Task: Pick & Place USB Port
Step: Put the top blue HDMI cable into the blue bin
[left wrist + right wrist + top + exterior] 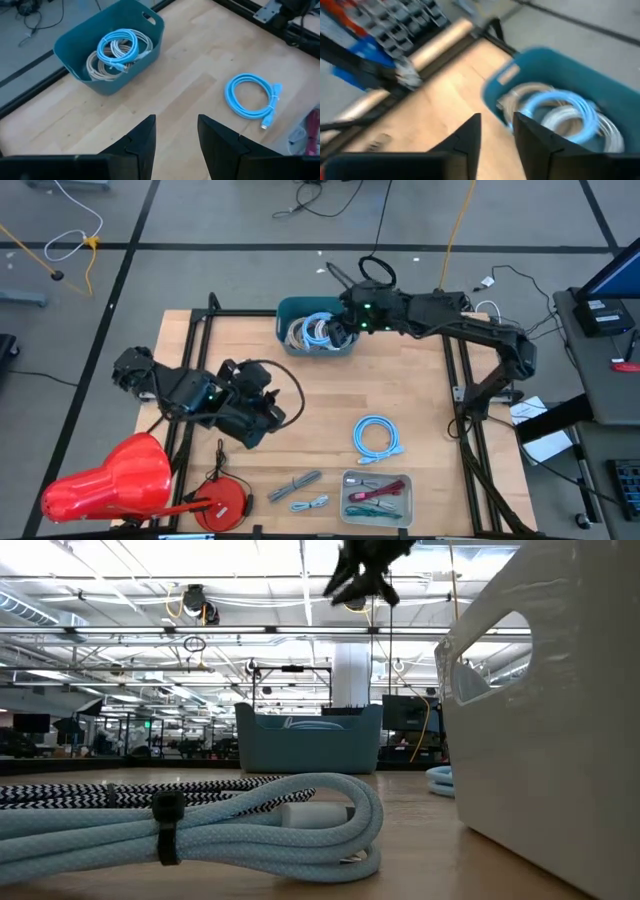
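Observation:
A teal bin [317, 328] stands at the table's far middle and holds coiled light-blue and beige cables [119, 47]. A coiled light-blue cable [378, 436] lies flat on the table right of centre. My right gripper [347, 330] hangs over the bin's right end, open and empty; in its wrist view the fingers [470, 135] stand apart above the bin [560, 90]. My left gripper [272, 412] waits at the table's left middle, open [176, 140] and empty.
Near the table's front edge lie two bundled grey cables [300, 490] and a white tray [377, 498] with red and green items. A red object [110, 480] and a red round thing [222, 502] sit at the near left corner. Bare wood spans the centre.

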